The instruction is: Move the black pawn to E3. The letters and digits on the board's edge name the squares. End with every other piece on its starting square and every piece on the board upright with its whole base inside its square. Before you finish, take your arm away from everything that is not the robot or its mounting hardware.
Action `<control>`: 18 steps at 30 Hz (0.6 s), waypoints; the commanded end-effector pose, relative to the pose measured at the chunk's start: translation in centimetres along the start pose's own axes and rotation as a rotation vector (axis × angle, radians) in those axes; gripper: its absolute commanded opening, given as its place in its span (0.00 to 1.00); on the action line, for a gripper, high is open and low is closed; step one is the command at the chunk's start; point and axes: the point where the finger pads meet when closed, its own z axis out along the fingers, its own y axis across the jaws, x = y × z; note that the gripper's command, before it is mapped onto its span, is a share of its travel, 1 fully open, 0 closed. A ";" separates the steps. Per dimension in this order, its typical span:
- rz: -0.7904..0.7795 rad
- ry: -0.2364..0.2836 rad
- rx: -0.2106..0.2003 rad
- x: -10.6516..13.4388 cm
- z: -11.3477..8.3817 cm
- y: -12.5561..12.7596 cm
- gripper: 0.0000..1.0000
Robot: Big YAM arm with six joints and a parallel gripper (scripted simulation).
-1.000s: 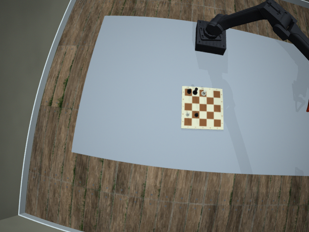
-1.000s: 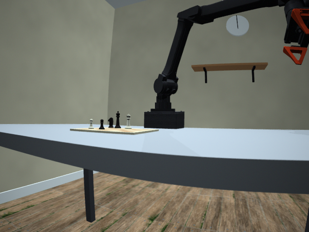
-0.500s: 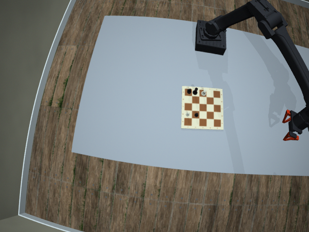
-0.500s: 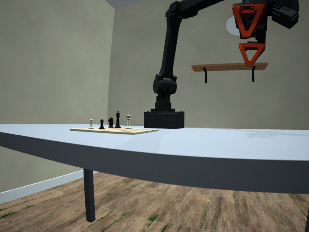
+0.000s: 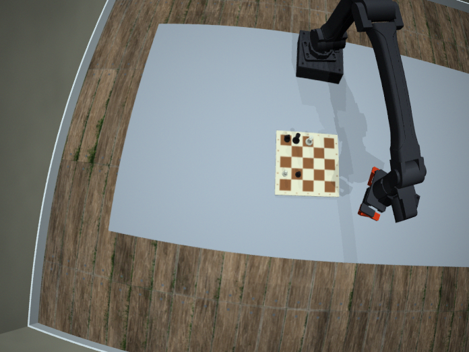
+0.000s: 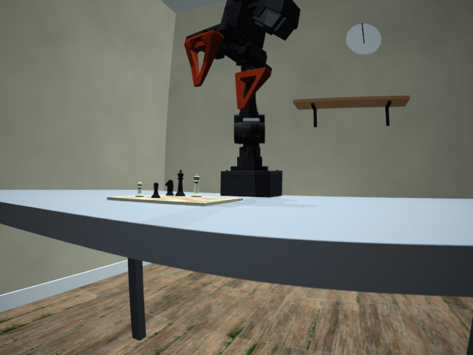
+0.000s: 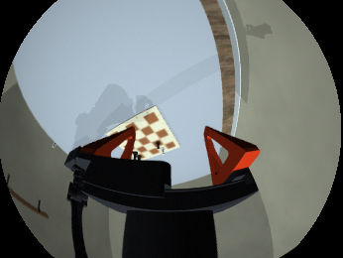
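A small chessboard lies on the grey table. The black pawn stands on a brown square near the board's lower left; it also shows in the side view. A white pawn stands just left of it. A black knight, a taller black piece and a tall white piece stand along the far row. My gripper is open and empty, high above the table to the right of the board. In the side view the orange fingers hang far above the pieces. The wrist view shows the board far below.
The arm's black base stands on the table behind the board. A wall shelf and a round clock are on the back wall. The table edge runs in front of the board.
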 end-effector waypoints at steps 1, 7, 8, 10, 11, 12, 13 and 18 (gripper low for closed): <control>-0.008 -0.038 0.014 5.6 -1.6 -1.5 1.00; 0.060 -0.075 -0.055 14.5 0.5 -0.5 1.00; 0.074 -0.084 -0.066 16.1 0.8 -0.2 1.00; 0.096 -0.100 -0.083 18.5 1.4 0.6 1.00; 0.104 -0.106 -0.088 19.4 1.6 0.9 1.00; 0.110 -0.111 -0.092 20.0 1.7 1.2 1.00; 0.110 -0.111 -0.092 20.0 1.7 1.2 1.00; 0.097 -0.120 -0.106 20.1 1.8 2.0 1.00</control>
